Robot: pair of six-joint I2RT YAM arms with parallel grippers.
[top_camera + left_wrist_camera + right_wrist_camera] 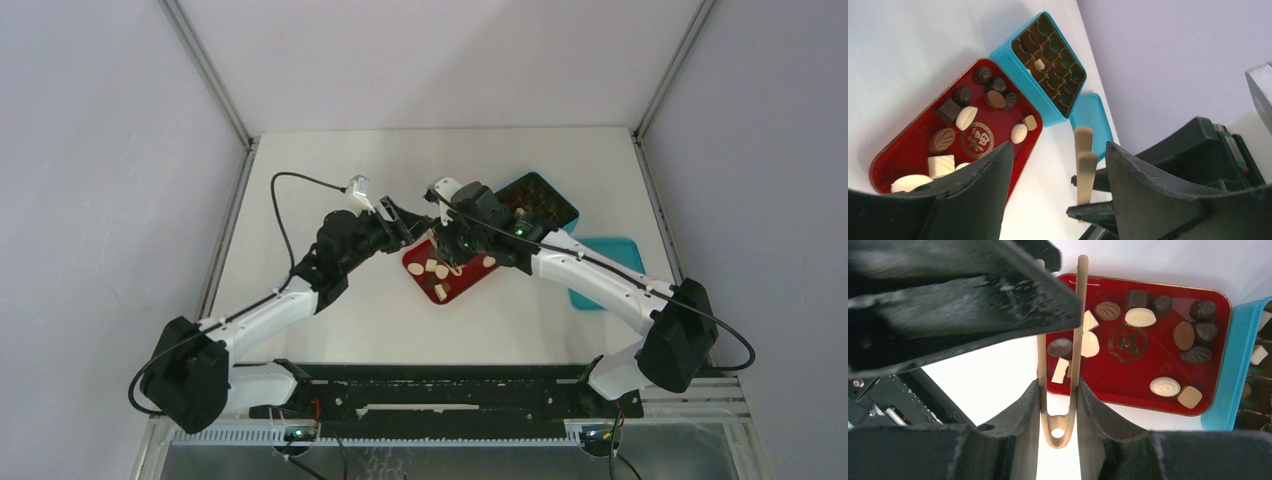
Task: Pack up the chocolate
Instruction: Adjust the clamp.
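Observation:
The chocolate (1140, 317), dark, tan and cream pieces, lies scattered in the red tray (1148, 390). Two cream pieces sit in cells of the teal box (1007, 54). My right gripper (1058, 385) is shut on the tan wooden tongs (1077, 340) near their hinge, and the tong arms reach over the tray's left end. My left gripper (1058, 147) is open, and the two tong tips (1085, 162) stand between its jaws, close to the right one. From above, both grippers (408, 225) (452, 248) meet over the tray's far left corner.
The teal box with its dark brown grid insert (540, 200) stands behind and right of the tray (470, 285). Its teal lid (605, 272) lies flat to the right. A finger of the left gripper (973, 300) fills the upper left of the right wrist view.

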